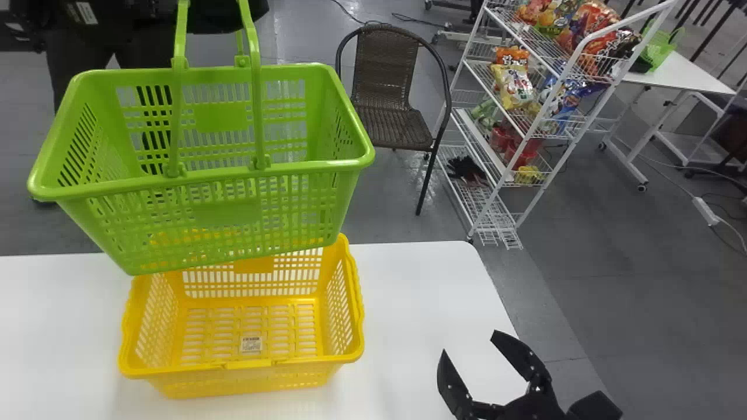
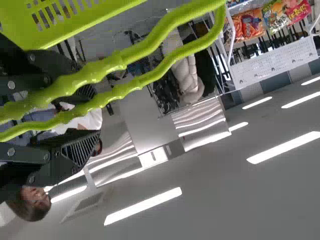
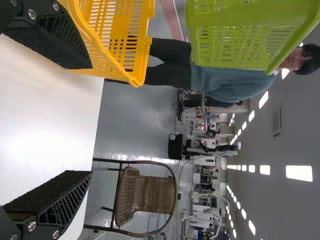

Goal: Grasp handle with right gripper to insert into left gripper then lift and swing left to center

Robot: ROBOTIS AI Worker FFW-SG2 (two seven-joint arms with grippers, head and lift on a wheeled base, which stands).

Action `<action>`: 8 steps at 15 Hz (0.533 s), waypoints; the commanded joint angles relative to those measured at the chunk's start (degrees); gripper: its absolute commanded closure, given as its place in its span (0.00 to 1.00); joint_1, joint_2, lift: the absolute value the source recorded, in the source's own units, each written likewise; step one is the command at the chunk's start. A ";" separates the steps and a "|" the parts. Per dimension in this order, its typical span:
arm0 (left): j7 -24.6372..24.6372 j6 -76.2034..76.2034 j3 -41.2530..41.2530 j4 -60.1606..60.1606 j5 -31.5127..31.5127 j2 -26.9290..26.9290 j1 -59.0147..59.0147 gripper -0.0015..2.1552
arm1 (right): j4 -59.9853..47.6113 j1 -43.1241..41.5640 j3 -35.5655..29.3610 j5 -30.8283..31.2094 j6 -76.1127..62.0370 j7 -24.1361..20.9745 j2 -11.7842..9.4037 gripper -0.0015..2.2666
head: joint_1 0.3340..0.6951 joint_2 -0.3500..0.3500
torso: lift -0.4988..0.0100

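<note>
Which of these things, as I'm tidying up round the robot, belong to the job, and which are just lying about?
Job:
- green basket
- its handles
- left claw
- right claw

Probably just about:
- yellow basket, under the green one
- table
- chair
- snacks

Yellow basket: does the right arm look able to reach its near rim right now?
Probably yes: the right gripper is open, with just white table between it and the yellow basket; the green basket hangs over the far side.
</note>
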 commanded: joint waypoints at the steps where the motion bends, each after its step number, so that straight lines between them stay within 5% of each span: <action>1: -1.49 0.07 -0.91 -0.02 -0.41 0.18 0.02 0.90 | 0.00 0.00 0.16 0.05 0.00 0.00 0.00 0.02 | 0.99 0.10 | 0.98; 2: -1.58 0.07 -1.27 -0.20 -0.76 0.26 0.02 0.99 | 0.00 0.00 0.16 -0.04 0.00 0.00 0.00 0.02 | 0.99 0.10 | 0.98; 8: -3.60 0.07 -3.37 -0.20 -1.55 3.25 -0.95 0.99 | 0.18 -0.09 0.25 0.05 0.00 0.00 0.00 0.02 | 1.00 0.11 | 0.98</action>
